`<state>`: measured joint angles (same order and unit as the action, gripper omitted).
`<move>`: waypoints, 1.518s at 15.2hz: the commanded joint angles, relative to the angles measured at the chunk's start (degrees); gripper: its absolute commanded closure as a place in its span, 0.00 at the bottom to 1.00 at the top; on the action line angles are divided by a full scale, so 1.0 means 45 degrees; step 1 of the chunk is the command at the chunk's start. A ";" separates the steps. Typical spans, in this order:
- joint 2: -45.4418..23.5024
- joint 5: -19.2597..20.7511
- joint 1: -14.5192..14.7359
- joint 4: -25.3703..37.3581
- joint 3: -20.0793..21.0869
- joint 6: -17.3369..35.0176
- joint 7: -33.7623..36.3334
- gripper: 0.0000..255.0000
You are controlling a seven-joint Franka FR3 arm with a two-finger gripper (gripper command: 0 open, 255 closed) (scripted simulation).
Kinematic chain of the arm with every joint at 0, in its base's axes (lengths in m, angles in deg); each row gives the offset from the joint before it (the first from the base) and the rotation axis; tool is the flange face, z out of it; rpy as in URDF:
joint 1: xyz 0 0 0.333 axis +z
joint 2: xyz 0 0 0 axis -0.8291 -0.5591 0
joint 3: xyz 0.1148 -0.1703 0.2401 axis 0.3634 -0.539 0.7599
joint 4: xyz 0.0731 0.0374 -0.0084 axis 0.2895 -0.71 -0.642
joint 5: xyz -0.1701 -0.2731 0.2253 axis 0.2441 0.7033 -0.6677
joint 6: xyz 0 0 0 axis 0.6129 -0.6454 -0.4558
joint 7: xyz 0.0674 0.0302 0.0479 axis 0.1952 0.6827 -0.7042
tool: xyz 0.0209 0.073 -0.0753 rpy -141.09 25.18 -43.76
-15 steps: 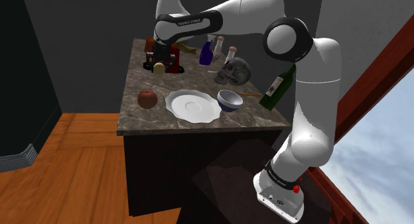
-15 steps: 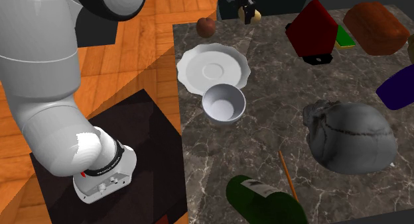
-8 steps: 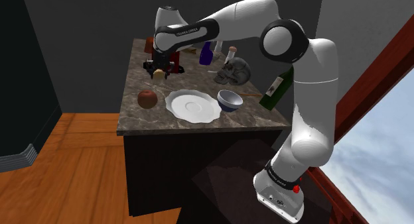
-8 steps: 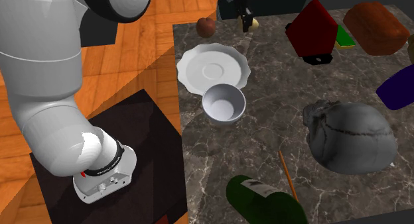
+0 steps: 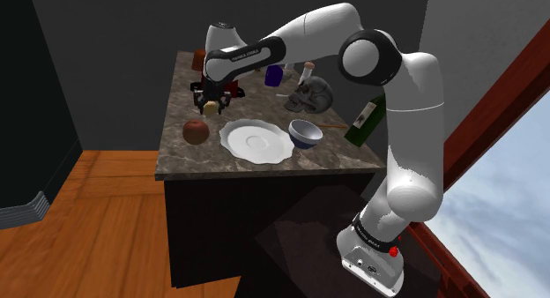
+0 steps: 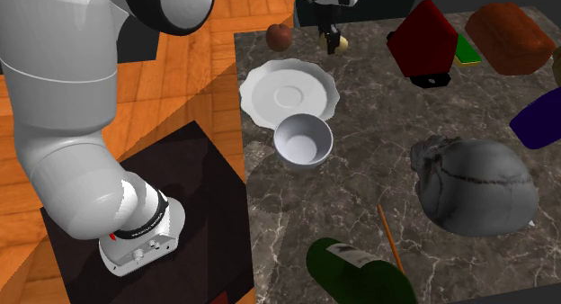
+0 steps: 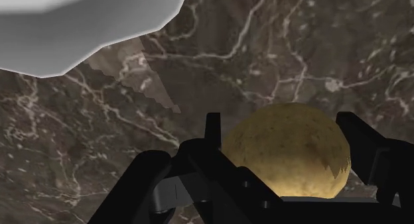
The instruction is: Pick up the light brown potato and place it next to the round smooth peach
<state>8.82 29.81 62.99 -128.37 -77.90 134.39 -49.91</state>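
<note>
Moved: gripper (image 5: 212,101) carried light brown potato (image 7: 288,150) closer to peach (image 5: 196,132) | Claw: clamped on potato, over marble counter (image 5: 203,160) near white plate (image 5: 256,140) | Step: needed slow lowering just beside peach, clear of plate rim.

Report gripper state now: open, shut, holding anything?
Gripper: shut on the light brown potato, clasped between both fingers.
</note>
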 commanded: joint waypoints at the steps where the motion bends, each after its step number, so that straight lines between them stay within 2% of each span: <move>1: -0.0054 0.0012 0.0015 -0.0016 -0.0002 0.0078 0.0026 1.00; 7: -0.0055 0.0012 0.0015 -0.0016 -0.0002 0.0078 0.0026 1.00; 8: -0.0078 0.0014 0.0020 0.0009 -0.0002 0.0077 0.0031 0.00; 13: -0.0055 0.0012 0.0015 -0.0016 -0.0002 0.0078 0.0026 0.00; 17: 0.0915 -0.0096 0.0039 0.0106 0.0077 -0.1014 -0.0038 0.00; 23: 0.0915 -0.0097 0.0039 0.0106 0.0076 -0.1014 -0.0038 0.00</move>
<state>12.93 29.37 63.17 -127.90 -77.56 129.85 -50.08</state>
